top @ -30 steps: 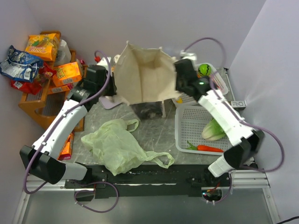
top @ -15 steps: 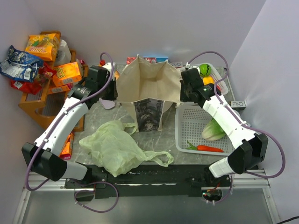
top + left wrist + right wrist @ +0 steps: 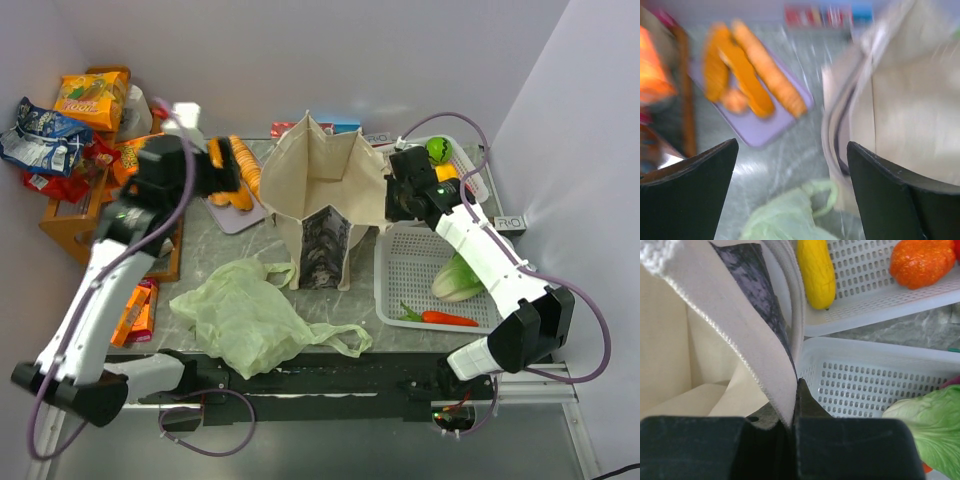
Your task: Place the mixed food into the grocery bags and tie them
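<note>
Canvas tote (image 3: 325, 190) stands mid-table, mouth up, its right rim pinched in my right gripper (image 3: 792, 390), so the spread-jawed, empty left gripper (image 3: 792, 145) off its left rim is nearer the snack packets (image 3: 88, 100), with cabbage (image 3: 458, 278) across in the basket (image 3: 395, 290).

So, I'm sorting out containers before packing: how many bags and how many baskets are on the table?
Bags: 2 (canvas tote, green plastic bag)
Baskets: 2 (near mesh basket, far mesh basket)
Total: 4
</note>
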